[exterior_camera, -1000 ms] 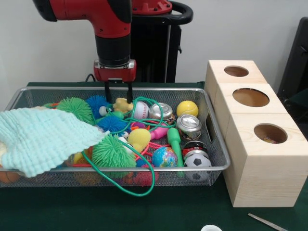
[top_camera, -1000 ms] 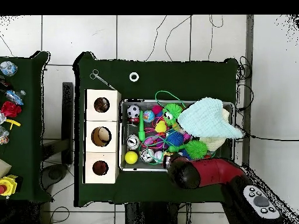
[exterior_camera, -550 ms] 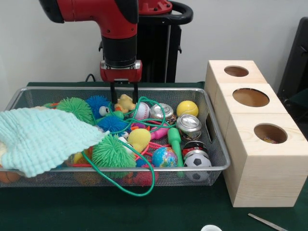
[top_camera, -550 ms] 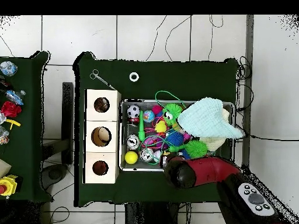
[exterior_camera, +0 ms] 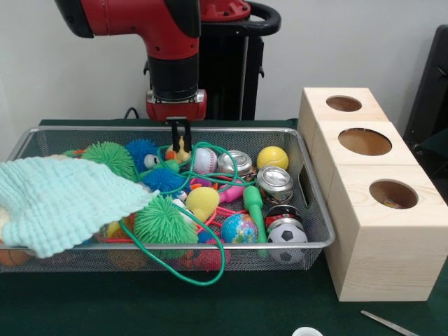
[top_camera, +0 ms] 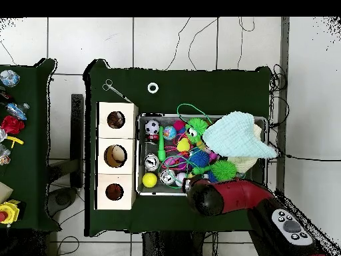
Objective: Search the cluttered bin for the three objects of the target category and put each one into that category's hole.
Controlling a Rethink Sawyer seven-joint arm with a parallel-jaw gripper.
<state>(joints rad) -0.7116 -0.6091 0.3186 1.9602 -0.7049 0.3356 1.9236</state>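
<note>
My gripper [exterior_camera: 180,138] hangs over the back middle of the wire bin [exterior_camera: 316,210], its fingers drawn close together on a small yellow rubber duck [exterior_camera: 184,150]. The duck sits among a white baseball [exterior_camera: 205,160], a blue spiky ball [exterior_camera: 143,150] and a green cord [exterior_camera: 183,274]. To the right stands the wooden box [exterior_camera: 378,252] with three round holes [exterior_camera: 365,141] in its top. In the overhead view the red arm [top_camera: 226,197] covers the gripper, at the bin's lower edge.
A mint cloth [exterior_camera: 63,199] covers the bin's left side. A yellow ball [exterior_camera: 271,157], two cans [exterior_camera: 274,183], a globe ball [exterior_camera: 239,229], a soccer ball [exterior_camera: 288,236] and green spiky balls [exterior_camera: 162,220] fill the rest. Scissors [exterior_camera: 388,322] lie on the table in front of the box.
The gripper moved right along the bin's back edge and lowered a little, then its fingers closed from wide apart onto the yellow duck.
</note>
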